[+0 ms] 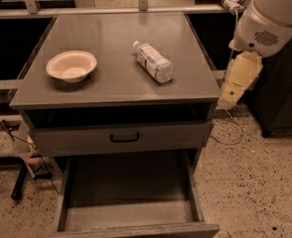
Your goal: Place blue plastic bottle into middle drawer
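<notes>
The blue plastic bottle point(153, 62) lies on its side on the grey cabinet top point(116, 83), right of centre, with its white cap pointing to the back left. The middle drawer point(131, 228) is pulled out wide open below, and its flat grey floor is bare. My gripper point(237, 82), a cream-coloured piece under the white arm point(272, 16), hangs just off the cabinet's right edge. It is to the right of the bottle and apart from it, and it holds nothing that I can see.
A white bowl point(71, 65) sits on the left of the cabinet top. A grey drawer with a small black handle point(124, 138) is slightly open above the middle drawer. A dark cabinet point(285, 103) stands at the right. Cables point(230, 133) lie on the speckled floor.
</notes>
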Controlling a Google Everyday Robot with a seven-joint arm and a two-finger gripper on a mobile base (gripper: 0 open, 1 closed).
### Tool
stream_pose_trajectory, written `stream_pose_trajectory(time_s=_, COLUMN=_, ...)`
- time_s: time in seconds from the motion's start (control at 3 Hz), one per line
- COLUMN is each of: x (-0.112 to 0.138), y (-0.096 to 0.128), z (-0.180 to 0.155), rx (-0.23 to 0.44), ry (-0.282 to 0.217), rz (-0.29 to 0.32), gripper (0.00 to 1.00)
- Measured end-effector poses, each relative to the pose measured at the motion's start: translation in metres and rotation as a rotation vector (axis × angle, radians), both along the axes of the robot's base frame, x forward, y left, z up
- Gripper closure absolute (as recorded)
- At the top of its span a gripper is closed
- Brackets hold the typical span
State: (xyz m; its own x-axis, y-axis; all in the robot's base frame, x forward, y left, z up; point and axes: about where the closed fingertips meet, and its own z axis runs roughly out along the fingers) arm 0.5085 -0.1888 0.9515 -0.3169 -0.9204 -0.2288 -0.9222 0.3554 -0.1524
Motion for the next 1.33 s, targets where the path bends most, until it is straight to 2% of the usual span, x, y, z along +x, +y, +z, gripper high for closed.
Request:
stream_pose_trajectory(time_s=0.33, x=0.052, y=0.018, z=-0.011, rx=0.031, ry=0.045, rz=-0.022, gripper=0.00)
stream_pose_trajectory(time_s=0.67, x=0.094, y=0.046, z=-0.012, rx=0.062, ry=0.050, rz=-0.007, gripper=0.00)
stream_pose_trajectory(time_s=1.0, x=0.124, y=0.070, z=-0.017, rx=0.090, ry=0.053, rz=0.007, gripper=0.00)
stream_pose_trajectory(time_s=1.33, x=0.176, y=0.091, z=-0.046, rx=0.153, ry=0.057, rz=-0.028, gripper=0.00)
